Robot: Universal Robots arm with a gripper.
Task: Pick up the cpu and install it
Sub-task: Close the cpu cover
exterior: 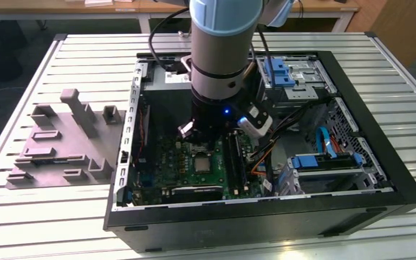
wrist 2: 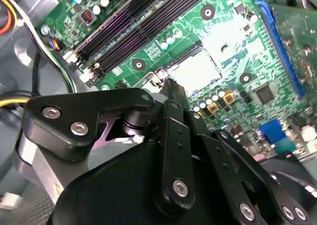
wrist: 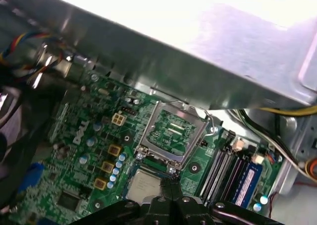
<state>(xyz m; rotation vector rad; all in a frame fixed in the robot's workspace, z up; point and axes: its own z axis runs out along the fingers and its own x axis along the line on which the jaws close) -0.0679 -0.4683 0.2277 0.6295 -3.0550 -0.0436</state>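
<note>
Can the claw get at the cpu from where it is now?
Probably yes. In the first wrist view the claw hangs right at the edge of the cpu, whose top lies bare; the hinged socket frame stands raised, clear of it.

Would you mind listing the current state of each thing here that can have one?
cpu: lying flat in the socket, metal top up, not gripped.
socket load frame: open, tilted up beside the cpu.
gripper: shut, its tip right at the cpu's edge.
computer case: side panel off, interior exposed.
grey tray: flat beside the case, at the exterior view's left.
</note>
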